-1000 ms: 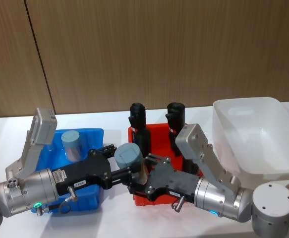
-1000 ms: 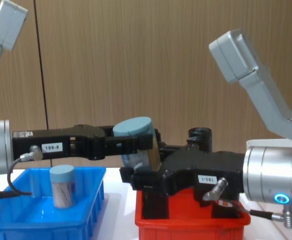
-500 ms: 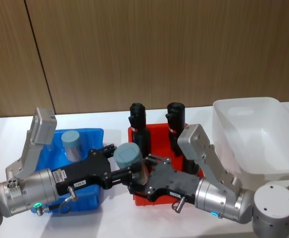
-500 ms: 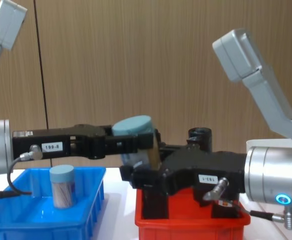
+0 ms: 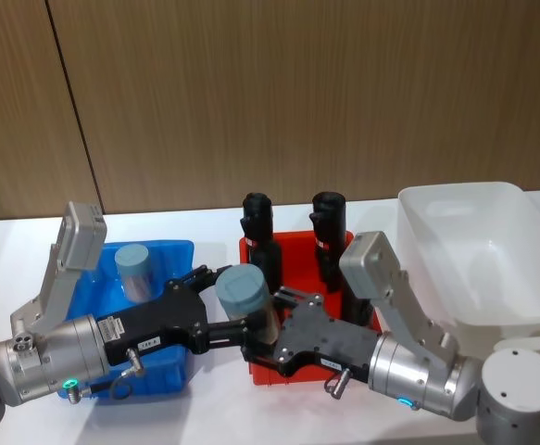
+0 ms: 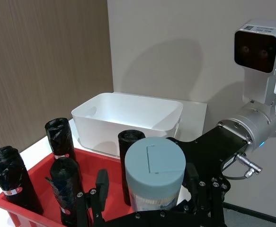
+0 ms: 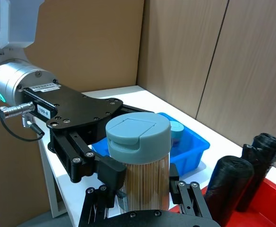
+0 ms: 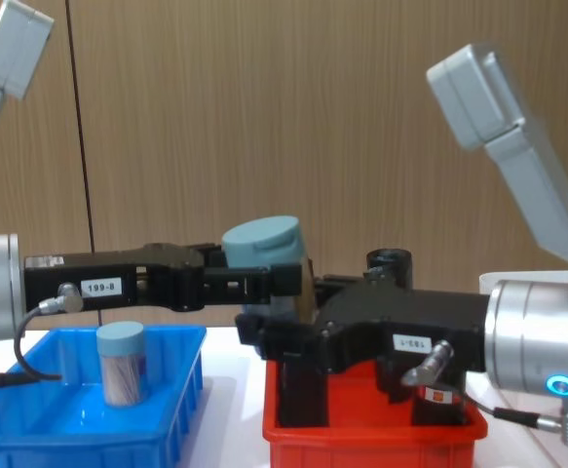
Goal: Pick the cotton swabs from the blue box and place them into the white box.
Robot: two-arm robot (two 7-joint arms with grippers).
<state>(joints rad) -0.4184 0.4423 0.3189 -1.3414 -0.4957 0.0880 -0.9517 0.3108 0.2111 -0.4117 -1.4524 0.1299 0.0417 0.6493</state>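
A cotton swabs jar (image 5: 244,289) with a pale blue lid hangs tilted between both grippers, over the gap between the blue box (image 5: 175,252) and the red bin. My right gripper (image 5: 264,324) is shut on its clear body from the right. Reaching in from the left, my left gripper (image 5: 229,315) stands open, its fingers a little off the jar's sides (image 6: 154,172). Another cotton swabs jar (image 8: 121,363) stands upright in the blue box (image 8: 171,409). The white box (image 5: 464,264) sits at the right with nothing visible inside.
A red bin (image 8: 361,447) lies under the right gripper and holds tall black rolls (image 5: 256,227) with red-white labels. A wooden wall runs behind the white table.
The held jar is still tilted and has shifted slightly right with the right gripper. The left gripper's fingers have spread off it.
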